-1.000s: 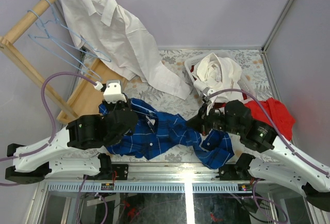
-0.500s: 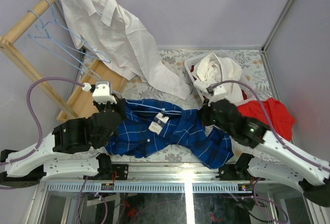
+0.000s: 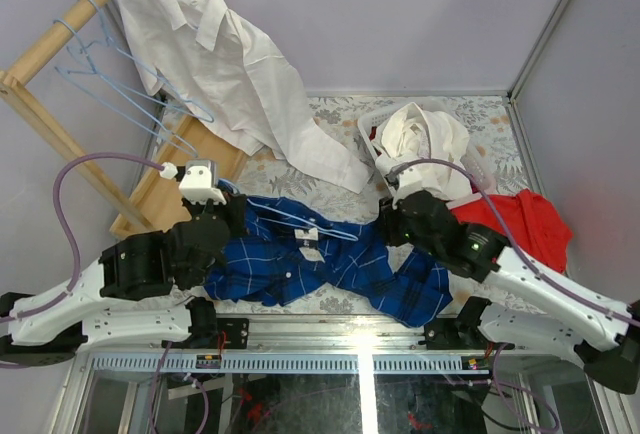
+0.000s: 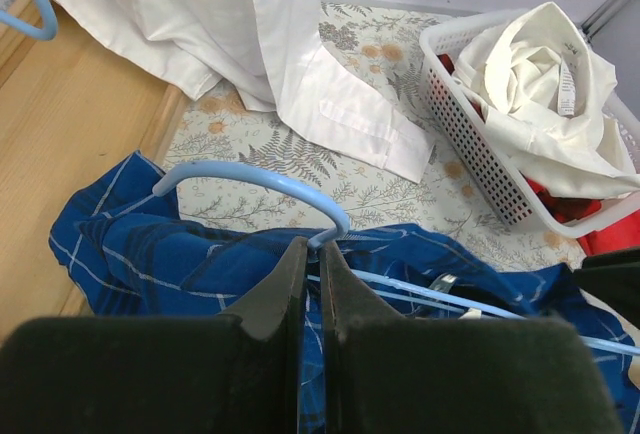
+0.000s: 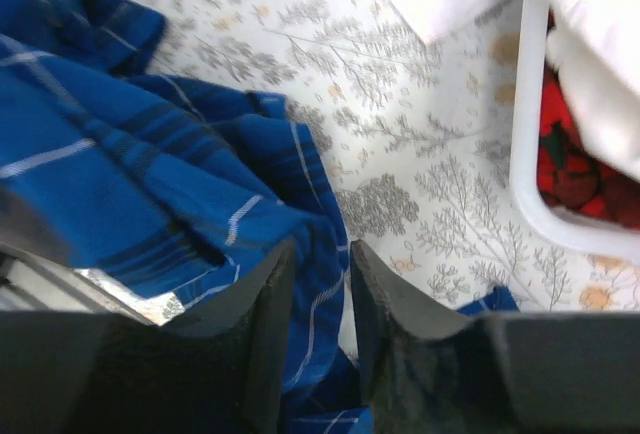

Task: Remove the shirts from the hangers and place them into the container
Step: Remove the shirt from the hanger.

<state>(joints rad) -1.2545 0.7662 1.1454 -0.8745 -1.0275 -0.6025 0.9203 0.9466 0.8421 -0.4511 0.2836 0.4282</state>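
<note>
Pressed nearly together, the jaws of the left gripper (image 4: 312, 246) clamp the neck of a thin light-blue wire hanger (image 4: 250, 176), just below its curved hook. The hanger's wire arms run off to the right over a dark blue shirt with thin white checks (image 4: 150, 254), which lies crumpled on the flower-patterned table cover (image 4: 400, 204) between the two arms.

The right gripper (image 5: 320, 252) has its jaws a narrow gap apart at the shirt's right end, with blue cloth showing in the gap; whether they pinch it cannot be told.

Just beyond stands a small white perforated plastic basket (image 4: 470, 144) holding a crumpled plain white shirt (image 4: 530, 84). A bright red cloth (image 3: 530, 219) lies beside the basket. At far left, another white collared shirt (image 3: 220, 64) hangs on a wooden rack (image 3: 40, 114).
</note>
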